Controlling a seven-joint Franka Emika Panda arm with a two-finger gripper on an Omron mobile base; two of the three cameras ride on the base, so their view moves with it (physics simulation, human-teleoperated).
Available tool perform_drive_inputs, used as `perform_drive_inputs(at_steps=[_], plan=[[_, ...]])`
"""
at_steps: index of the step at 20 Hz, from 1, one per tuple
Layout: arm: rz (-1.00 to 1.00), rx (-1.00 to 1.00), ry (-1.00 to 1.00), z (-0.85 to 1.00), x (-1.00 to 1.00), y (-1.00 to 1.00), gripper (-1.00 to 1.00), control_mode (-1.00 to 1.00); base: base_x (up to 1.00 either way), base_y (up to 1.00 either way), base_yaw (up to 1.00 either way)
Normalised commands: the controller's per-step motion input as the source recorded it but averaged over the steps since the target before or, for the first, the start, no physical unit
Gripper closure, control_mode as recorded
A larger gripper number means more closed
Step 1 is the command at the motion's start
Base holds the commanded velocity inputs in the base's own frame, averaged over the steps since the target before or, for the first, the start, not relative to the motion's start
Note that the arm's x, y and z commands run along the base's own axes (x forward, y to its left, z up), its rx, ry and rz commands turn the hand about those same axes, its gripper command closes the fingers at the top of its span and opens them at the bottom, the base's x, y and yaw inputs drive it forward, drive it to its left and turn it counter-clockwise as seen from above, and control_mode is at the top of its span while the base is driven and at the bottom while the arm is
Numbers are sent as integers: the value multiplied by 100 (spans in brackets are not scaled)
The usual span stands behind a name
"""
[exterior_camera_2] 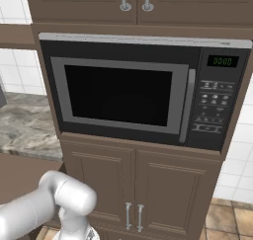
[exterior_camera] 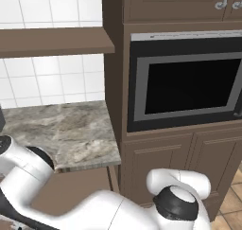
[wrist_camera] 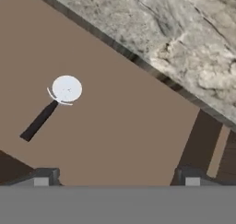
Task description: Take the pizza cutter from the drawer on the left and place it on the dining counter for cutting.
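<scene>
The pizza cutter [wrist_camera: 67,88] lies flat on the brown floor of the open drawer [wrist_camera: 129,126], its round white wheel up and its short black handle slanting down to the left. My gripper [wrist_camera: 117,179] hovers above the drawer, open wide, with nothing between its fingertips [wrist_camera: 44,177]. The cutter sits ahead of the left fingertip, apart from both. In the left base view the open drawer [exterior_camera: 71,191] shows beneath the marble worktop, partly hidden behind my arm. The dining counter is out of view.
The marble worktop [exterior_camera: 61,129] borders the drawer's far side; its edge [wrist_camera: 152,73] crosses the hand view. A tall dark-brown cabinet with a built-in microwave [exterior_camera_2: 123,93] stands to the right, with cabinet doors [exterior_camera_2: 133,189] below. A brown shelf [exterior_camera: 52,39] hangs over the worktop.
</scene>
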Motion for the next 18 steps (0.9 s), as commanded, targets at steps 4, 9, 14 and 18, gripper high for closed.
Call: perform_drive_inputs(at_steps=[4, 9, 14, 18], plan=[[-34, 20, 25, -42, 0, 2, -100, -100, 0, 0, 0], [-30, 10, 22, -29, 8, 2, -100, -100, 0, 0, 0], [-21, 3, 8, -46, 0, 0, -100, -100, 0, 0, 0], [-7, 0, 0, -15, 0, 0, -100, -100, 0, 0, 0]])
